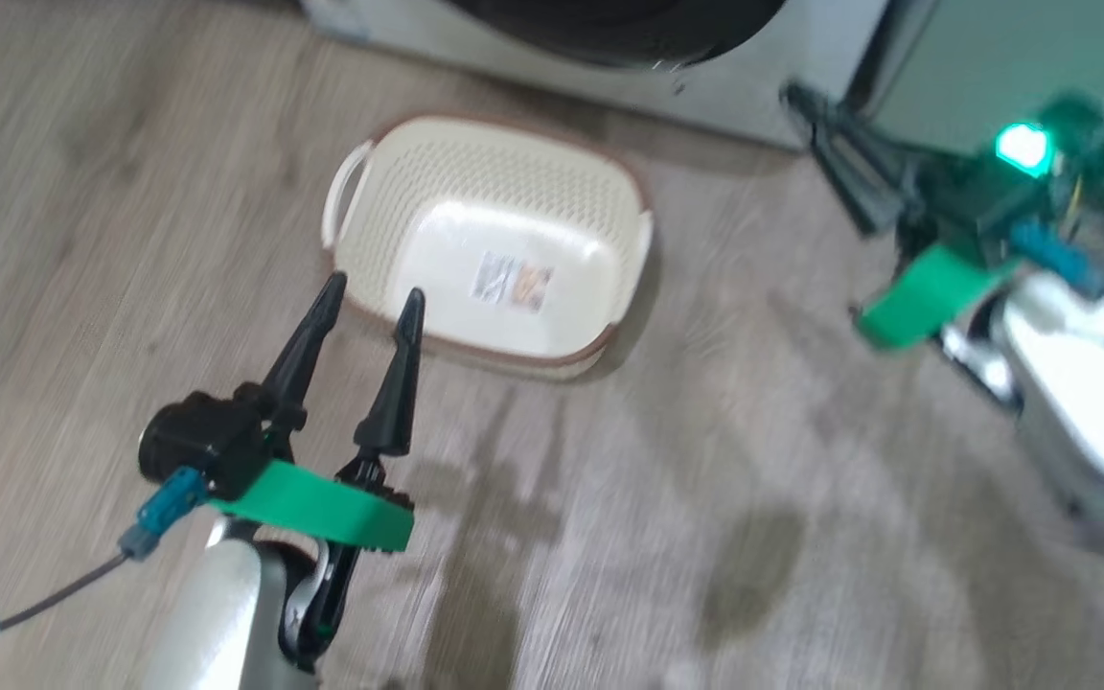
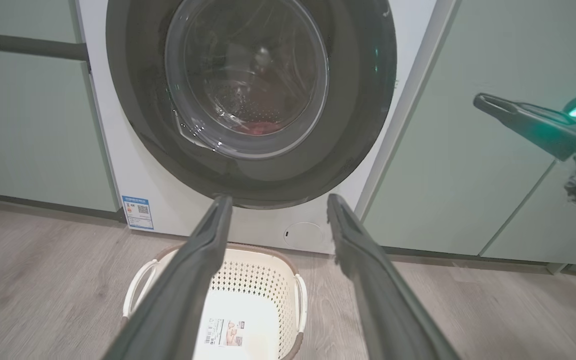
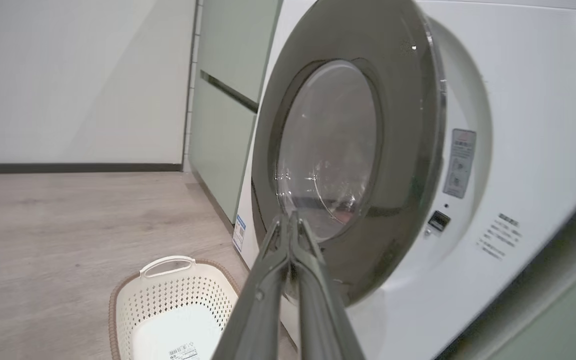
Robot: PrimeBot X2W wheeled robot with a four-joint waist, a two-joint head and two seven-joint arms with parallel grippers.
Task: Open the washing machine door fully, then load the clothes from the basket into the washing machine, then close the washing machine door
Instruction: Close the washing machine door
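While the washing machine door [image 3: 328, 150] is standing slightly ajar with the clothes [image 2: 258, 127] showing red through it, the right gripper [image 3: 290, 220], fingers pressed together, is pointing at it from three o'clock, likely for pushing it shut. The empty basket [image 1: 475, 172] is sitting at the door's six o'clock, the left gripper [image 1: 375, 289] hovering with fingers spread.
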